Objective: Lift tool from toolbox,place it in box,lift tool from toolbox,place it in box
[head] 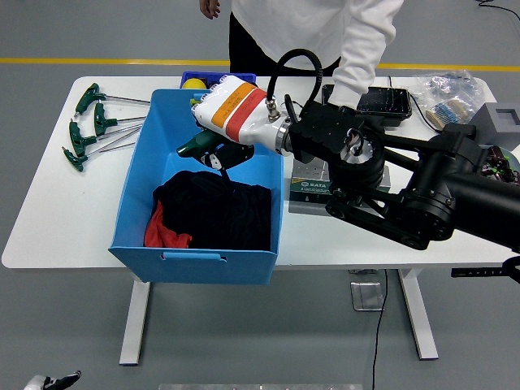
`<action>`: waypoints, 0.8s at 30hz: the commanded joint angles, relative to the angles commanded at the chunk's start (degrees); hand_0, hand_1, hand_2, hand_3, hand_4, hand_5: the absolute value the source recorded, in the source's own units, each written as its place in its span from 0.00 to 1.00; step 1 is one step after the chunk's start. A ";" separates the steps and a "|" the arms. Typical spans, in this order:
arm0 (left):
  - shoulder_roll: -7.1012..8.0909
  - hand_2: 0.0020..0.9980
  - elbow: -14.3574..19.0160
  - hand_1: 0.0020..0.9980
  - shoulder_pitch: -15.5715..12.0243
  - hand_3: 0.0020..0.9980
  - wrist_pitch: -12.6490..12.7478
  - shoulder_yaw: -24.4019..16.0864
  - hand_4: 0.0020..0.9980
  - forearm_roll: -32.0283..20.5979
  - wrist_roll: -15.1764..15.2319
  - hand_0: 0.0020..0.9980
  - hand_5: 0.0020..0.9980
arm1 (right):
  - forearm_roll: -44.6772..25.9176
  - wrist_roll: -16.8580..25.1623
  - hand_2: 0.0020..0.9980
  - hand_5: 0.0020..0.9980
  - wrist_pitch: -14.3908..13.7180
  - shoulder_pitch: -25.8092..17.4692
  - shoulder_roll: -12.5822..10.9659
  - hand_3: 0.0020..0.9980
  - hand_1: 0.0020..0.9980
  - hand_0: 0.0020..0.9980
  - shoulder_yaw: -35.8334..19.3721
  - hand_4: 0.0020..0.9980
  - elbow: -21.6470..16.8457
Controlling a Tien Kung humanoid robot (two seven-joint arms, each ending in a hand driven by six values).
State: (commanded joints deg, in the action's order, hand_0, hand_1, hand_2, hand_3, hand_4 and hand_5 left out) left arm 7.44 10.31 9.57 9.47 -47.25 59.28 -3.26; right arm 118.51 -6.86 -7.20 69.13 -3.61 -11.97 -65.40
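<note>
Right hand (218, 151) is down inside the blue box (134, 191), fingers closed around the green handle of a T-handle wrench (195, 149), shaft pointing down. It sits low over the black cloth (215, 210), probably so the tool drops soft. Not released yet. The grey tool stand (313, 188) sits just off the box's right wall, mostly hidden by the arm. More T-handle wrenches (89, 126) lie at the table's left edge. Left arm out of view.

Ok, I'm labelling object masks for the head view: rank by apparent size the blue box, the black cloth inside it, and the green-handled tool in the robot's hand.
1. blue box, largest.
2. black cloth.
3. green-handled tool, smallest, though the right hand covers part of it.
</note>
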 joint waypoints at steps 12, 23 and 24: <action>0.15 0.72 0.00 0.72 -0.11 0.69 -0.09 -0.22 0.70 0.69 -0.19 0.71 0.64 | 9.32 -0.92 0.69 0.37 0.35 1.25 1.66 0.56 0.59 0.62 0.72 0.67 -0.78; 0.13 0.72 0.00 0.71 -0.05 0.69 -0.02 -0.81 0.70 1.10 -0.18 0.71 0.64 | 10.20 0.39 0.86 0.42 -0.54 0.99 1.77 0.88 0.79 0.81 1.28 0.85 -0.89; 0.13 0.72 0.00 0.71 -0.05 0.69 0.00 -0.88 0.70 1.13 -0.16 0.71 0.64 | 10.14 0.36 0.89 0.44 -0.40 0.96 1.67 0.90 0.81 0.84 1.17 0.87 -0.87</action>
State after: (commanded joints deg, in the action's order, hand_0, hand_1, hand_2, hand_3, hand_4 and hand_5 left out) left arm 7.56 10.31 9.52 9.47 -48.14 60.41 -3.43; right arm 128.65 -6.50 -7.61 70.09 -1.94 -10.80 -66.27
